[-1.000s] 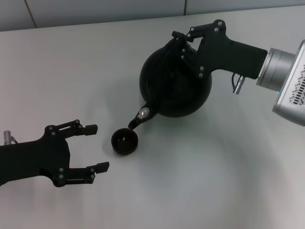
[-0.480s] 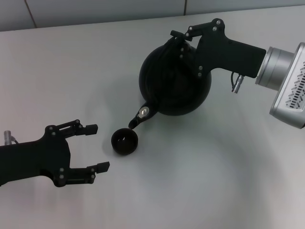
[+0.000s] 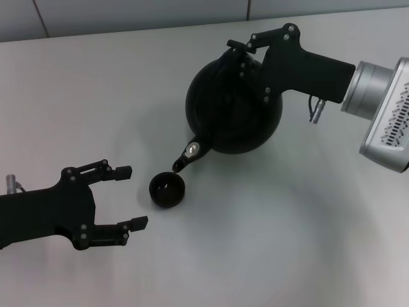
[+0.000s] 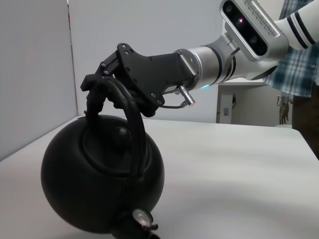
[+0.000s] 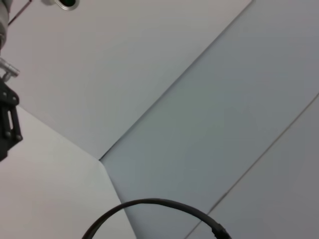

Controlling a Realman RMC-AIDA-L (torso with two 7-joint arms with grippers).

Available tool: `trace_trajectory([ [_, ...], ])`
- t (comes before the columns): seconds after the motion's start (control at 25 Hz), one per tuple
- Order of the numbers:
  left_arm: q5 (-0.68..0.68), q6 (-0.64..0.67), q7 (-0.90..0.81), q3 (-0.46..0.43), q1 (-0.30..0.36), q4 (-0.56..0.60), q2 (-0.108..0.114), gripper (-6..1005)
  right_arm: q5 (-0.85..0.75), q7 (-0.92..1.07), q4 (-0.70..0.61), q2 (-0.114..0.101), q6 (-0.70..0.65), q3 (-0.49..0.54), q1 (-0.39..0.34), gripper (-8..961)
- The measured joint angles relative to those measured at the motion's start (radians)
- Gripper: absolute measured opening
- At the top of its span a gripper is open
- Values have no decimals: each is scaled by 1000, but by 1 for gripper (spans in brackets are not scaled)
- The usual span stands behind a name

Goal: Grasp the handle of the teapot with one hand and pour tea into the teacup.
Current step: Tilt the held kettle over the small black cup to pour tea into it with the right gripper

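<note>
The round matte-black teapot (image 3: 233, 110) is held tipped, its short spout (image 3: 185, 155) pointing down just above the small black teacup (image 3: 167, 190) on the white table (image 3: 268, 243). My right gripper (image 3: 246, 50) is shut on the arched black handle (image 4: 130, 117) at the top of the teapot (image 4: 99, 179); the right wrist view shows only an arc of the handle (image 5: 159, 205). My left gripper (image 3: 132, 197) is open and empty, resting low just left of the teacup, apart from it.
A grey wall (image 3: 128, 13) runs along the table's far edge. The right arm's silver wrist (image 3: 383, 109) reaches in from the right. A person in a plaid shirt (image 4: 299, 55) stands beyond the table in the left wrist view.
The teapot has stayed nearly still in my right gripper. The teacup and my left gripper have not moved.
</note>
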Motion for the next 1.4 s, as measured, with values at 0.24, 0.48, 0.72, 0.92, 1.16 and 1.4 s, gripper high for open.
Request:
trace_trajectory([
  [0.24,0,0,0,0,-1,0,0,862,-27,0,-2,0,0,0,8,92],
  [0.48,0,-1,14,0,1,0,-1,862,-28,-19,-5,0,0,0,12,91],
  [0.72,0,-2,14,-1,1,-1,-1,862,-29,-22,-12,0,0,-17,15,90],
  [0.92,0,-2,14,-2,1,-2,-1,862,-29,-22,-17,1,0,-25,14,88],
  [1.16,2,-2,14,-2,3,-2,-1,862,-29,-23,-23,2,0,-26,14,86],
  [1.4,2,-2,15,-2,6,-2,-1,862,-29,-23,-25,2,0,-26,16,86],
])
